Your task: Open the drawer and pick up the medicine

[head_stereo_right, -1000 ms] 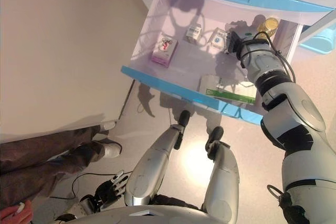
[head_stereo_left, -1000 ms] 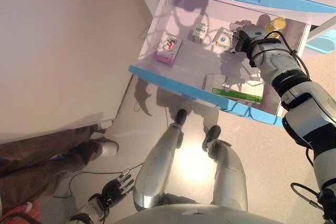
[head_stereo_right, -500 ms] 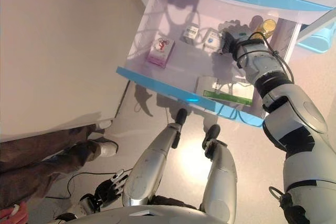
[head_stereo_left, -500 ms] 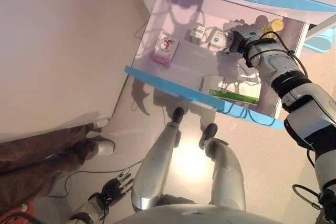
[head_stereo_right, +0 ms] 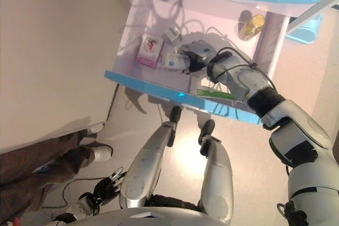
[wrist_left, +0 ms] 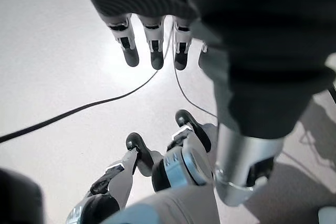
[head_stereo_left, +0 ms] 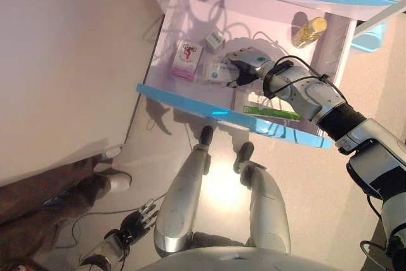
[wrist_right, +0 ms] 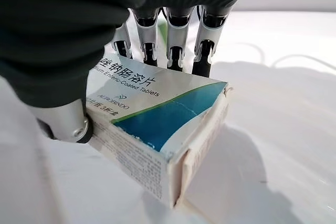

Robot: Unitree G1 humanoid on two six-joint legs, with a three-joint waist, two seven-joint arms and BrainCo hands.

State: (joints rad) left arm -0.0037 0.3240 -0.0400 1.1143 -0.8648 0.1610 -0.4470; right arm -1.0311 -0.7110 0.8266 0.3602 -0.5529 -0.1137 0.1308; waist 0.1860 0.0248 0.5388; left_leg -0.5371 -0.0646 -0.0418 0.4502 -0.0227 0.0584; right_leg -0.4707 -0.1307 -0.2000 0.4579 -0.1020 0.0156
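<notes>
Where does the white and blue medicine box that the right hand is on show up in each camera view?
Left eye view: white and blue medicine box in the open blue-fronted drawer, at the right hand, beside the pink box.
Right eye view: same spot, right of the pink box.
Left wrist view: not in it.
Right wrist view: fills the middle, fingers and thumb pinching it.
Shared landmark: the right hand.
</notes>
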